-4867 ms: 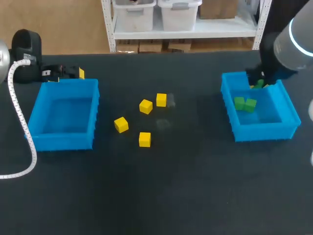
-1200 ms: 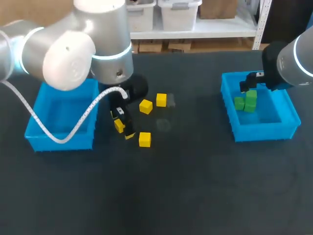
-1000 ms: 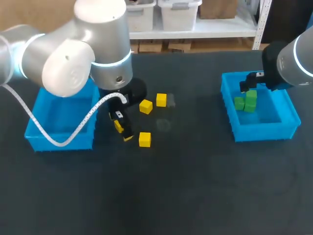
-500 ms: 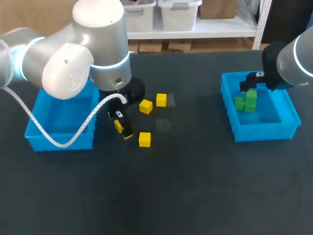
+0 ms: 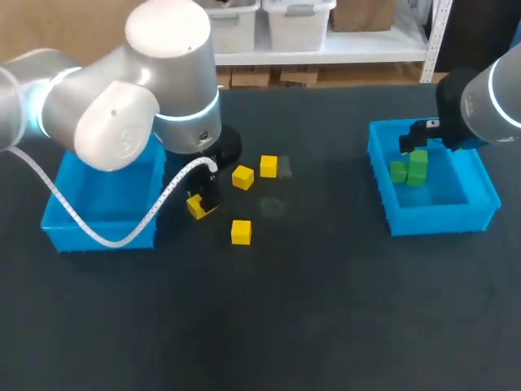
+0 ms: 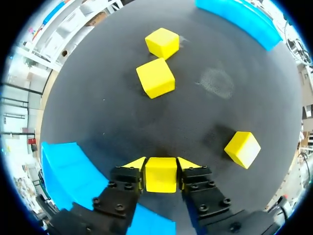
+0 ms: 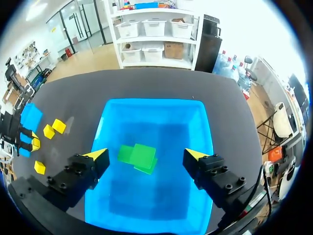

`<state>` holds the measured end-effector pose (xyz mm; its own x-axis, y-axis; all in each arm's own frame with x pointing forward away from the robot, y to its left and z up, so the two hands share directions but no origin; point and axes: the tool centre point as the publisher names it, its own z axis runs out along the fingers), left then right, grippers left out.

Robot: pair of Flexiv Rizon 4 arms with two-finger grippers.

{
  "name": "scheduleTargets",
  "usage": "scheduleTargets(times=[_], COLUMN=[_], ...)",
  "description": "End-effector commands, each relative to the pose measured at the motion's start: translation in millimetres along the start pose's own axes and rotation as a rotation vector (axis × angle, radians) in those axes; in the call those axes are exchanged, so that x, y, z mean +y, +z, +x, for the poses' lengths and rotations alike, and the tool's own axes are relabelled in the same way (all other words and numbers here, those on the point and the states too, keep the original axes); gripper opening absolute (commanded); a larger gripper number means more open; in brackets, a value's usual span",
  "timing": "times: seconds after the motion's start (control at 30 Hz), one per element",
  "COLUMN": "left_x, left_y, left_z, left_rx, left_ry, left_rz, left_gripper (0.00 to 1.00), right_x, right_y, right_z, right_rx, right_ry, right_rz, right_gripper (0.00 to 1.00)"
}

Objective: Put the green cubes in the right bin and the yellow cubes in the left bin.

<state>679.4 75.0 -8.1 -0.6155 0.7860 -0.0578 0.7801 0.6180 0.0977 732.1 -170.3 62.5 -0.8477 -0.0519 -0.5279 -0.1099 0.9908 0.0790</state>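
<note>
My left gripper (image 6: 161, 166) is shut on a yellow cube (image 6: 161, 174), both yellow tips pressed against its sides. In the head view that cube (image 5: 195, 206) rests on the table beside the left blue bin (image 5: 81, 234). Three more yellow cubes (image 5: 242, 177) (image 5: 269, 166) (image 5: 240, 232) lie on the table mid-left; the left wrist view shows them ahead of the fingers (image 6: 155, 77) (image 6: 163, 42) (image 6: 242, 149). My right gripper (image 7: 145, 155) stands open over the right blue bin (image 7: 151, 105), above the green cubes (image 7: 139, 157) stacked inside it (image 5: 409, 169).
The left bin's corner (image 6: 68, 171) lies close beside my left gripper. The right bin (image 5: 440, 218) stands at the table's right side. My left arm's grey body (image 5: 130, 90) covers part of the left bin in the head view.
My left gripper has shut on the yellow cube and shifted it slightly toward the left bin. The right arm has kept still.
</note>
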Motion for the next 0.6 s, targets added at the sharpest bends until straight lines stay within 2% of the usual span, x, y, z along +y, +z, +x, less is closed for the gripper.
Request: scheduleTargets(times=[0.03,0.23,0.37,0.5,0.6], left_x=[4.2,23.5,45.9,76.3,100.0], left_y=[-11,-50,-83,-105,-115], left_z=[1.3,-15.2,-22.1,-15.8,-3.8], left_rx=[-0.031,-0.156,-0.233,-0.288,-0.305], left_ry=[-0.035,-0.088,-0.157,-0.231,-0.289], left_rz=[0.017,0.030,0.015,-0.009,-0.039], left_gripper=[0.00,0.00,0.00,0.00,0.00], right_x=[0,0,0,0,0], right_y=[0,0,0,0,0], right_z=[1,1,1,1,1], right_rx=[-0.006,-0.006,-0.006,-0.006,-0.006], right_ry=[0.000,0.000,0.000,0.000,0.000], right_rz=[0.002,0.002,0.002,0.002,0.002], right_gripper=[1.00,1.00,1.00,1.00,1.00])
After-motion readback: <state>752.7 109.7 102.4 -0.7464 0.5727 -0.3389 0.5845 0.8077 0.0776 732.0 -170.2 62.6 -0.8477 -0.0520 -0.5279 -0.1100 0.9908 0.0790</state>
